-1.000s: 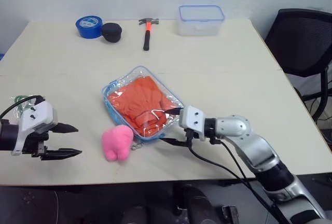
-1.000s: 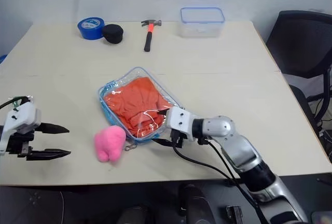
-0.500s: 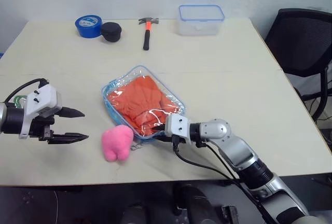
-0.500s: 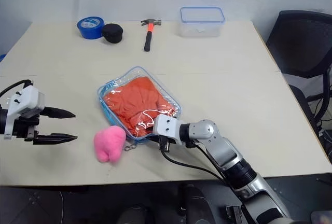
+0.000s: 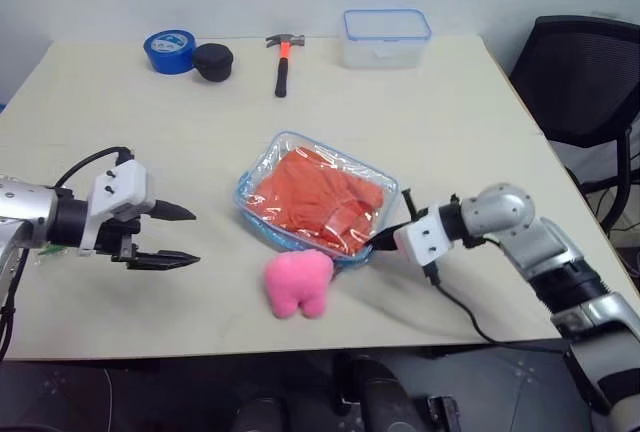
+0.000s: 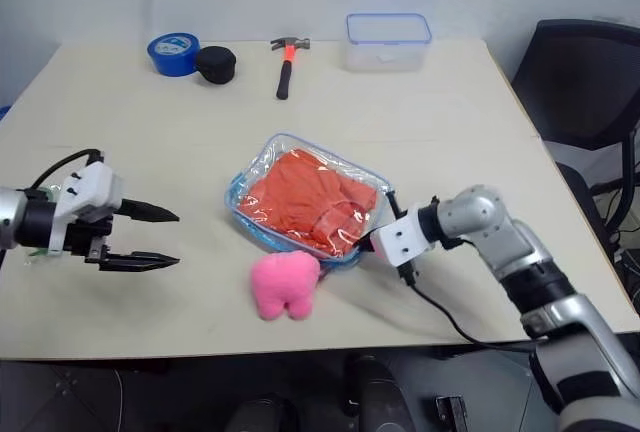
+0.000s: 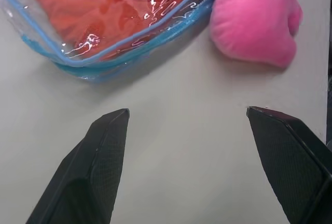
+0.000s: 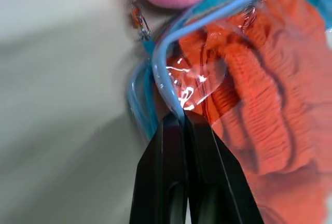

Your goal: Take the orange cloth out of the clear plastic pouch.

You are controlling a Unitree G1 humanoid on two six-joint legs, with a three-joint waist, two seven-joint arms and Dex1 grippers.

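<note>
Pinching the blue-trimmed edge of the clear plastic pouch (image 5: 318,198), my right gripper (image 5: 385,240) has its two black fingers pressed together on the trim at the pouch's right-hand corner; the right wrist view shows the trim running straight down between them. I see the orange cloth (image 5: 320,194) bunched inside the pouch, filling most of it. The pouch lies near the middle of the surface (image 5: 450,132), lying at a slant across it.

My left gripper (image 5: 168,237) hovers some way above the surface well to the left of the pouch, its fingers spread wide and holding nothing, pointed toward the pouch. From the left wrist view, the pouch's near edge and the pink plush toy (image 5: 297,284) sit ahead of the open fingers.

I see the toy lying just in front of the pouch, against its front edge. Along the far edge of the surface I have a roll of blue tape (image 5: 170,51), a black round object (image 5: 213,61) touching it, a hammer (image 5: 284,60) and a clear lidded box (image 5: 387,38). A black chair (image 5: 580,82) stands off to the right.
</note>
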